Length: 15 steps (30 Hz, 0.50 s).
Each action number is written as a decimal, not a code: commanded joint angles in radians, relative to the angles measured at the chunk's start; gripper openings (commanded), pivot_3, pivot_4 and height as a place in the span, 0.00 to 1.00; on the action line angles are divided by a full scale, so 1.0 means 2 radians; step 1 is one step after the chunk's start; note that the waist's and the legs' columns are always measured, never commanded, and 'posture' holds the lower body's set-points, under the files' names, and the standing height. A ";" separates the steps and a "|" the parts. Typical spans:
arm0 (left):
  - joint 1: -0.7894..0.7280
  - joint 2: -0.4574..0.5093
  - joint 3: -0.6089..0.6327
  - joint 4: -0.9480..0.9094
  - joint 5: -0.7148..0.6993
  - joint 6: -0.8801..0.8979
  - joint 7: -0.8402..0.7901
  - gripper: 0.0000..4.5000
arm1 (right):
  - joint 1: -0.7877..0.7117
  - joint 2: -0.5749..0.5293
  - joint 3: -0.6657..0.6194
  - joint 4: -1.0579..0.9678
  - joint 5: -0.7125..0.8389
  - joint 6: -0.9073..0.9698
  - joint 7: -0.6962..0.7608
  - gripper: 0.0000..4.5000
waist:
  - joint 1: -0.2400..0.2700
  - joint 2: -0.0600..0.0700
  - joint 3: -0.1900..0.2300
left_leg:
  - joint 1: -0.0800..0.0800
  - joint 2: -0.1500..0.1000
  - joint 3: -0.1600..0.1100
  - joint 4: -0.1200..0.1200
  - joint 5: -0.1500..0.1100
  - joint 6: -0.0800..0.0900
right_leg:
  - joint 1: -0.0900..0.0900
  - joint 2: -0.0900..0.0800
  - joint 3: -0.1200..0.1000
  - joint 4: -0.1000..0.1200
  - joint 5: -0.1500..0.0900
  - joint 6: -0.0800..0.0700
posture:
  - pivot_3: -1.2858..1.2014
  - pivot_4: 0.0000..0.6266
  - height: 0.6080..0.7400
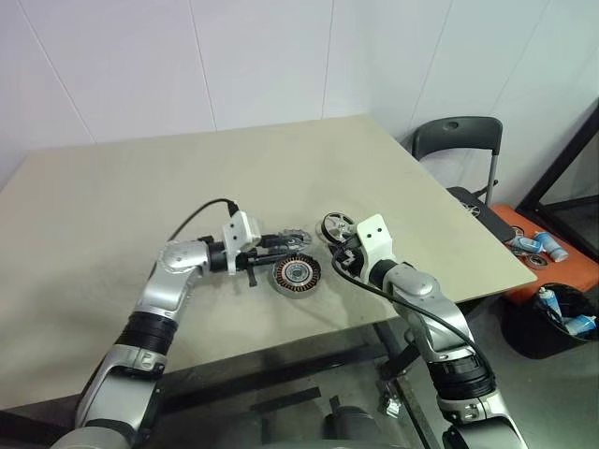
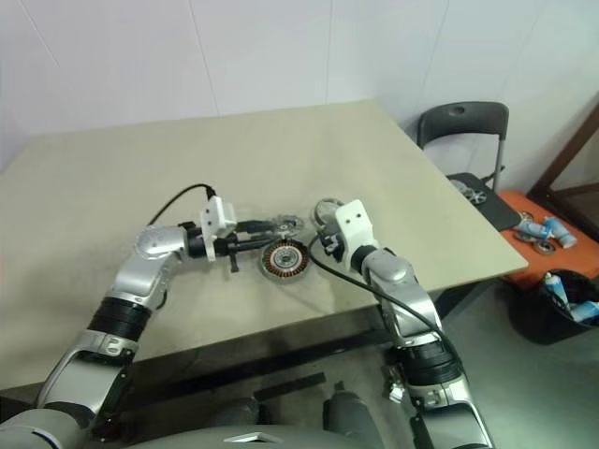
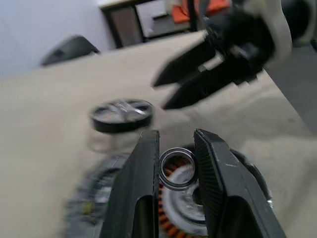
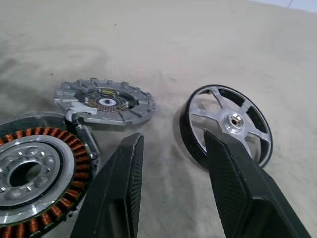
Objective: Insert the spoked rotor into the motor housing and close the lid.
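Beige tabletop is seen before a white wall, with a dark folding chair beside it. Near the front edge the left gripper is held level over the motor housing, its black fingers pinched on a small silver ring, whose coppery windings are seen just beneath. Just beyond that claw's tips the lid is laid flat, touching the housing's edge. Facing it, the right gripper is held with jaws parted and nothing between them; the spoked rotor is stood tilted on its rim just ahead of its fingertips
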 commanded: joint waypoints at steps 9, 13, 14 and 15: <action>-0.030 -0.026 -0.016 0.062 0.022 -0.047 -0.008 0.16 | 0.005 0.005 -0.004 -0.025 -0.001 -0.005 -0.011 0.45 | 0.001 0.000 0.000 | 0.000 0.000 0.000 0.000 0.000 0.000 | 0.000 0.000 0.000 0.000 0.000 0.000 | 0.52 0.00 1.00; -0.024 -0.034 -0.020 0.067 0.027 -0.052 -0.009 0.16 | 0.004 0.005 -0.004 -0.024 -0.001 -0.004 -0.013 0.45 | 0.001 0.000 0.000 | 0.000 0.000 0.000 0.000 0.000 0.000 | 0.000 0.000 0.000 0.000 0.000 0.000 | 0.52 0.00 1.00; -0.022 -0.035 -0.021 0.069 0.029 -0.054 -0.009 0.16 | 0.004 0.005 -0.004 -0.024 -0.001 -0.004 -0.013 0.45 | 0.001 0.000 0.000 | 0.000 0.000 0.000 0.000 0.000 0.000 | 0.000 0.000 0.000 0.000 0.000 0.000 | 0.52 0.00 1.00; -0.020 -0.036 -0.022 0.069 0.031 -0.054 -0.008 0.16 | 0.004 0.005 -0.004 -0.025 -0.001 -0.003 -0.013 0.45 | 0.001 0.000 0.000 | 0.000 0.000 0.000 0.000 0.000 0.000 | 0.000 0.000 0.000 0.000 0.000 0.000 | 0.52 0.00 1.00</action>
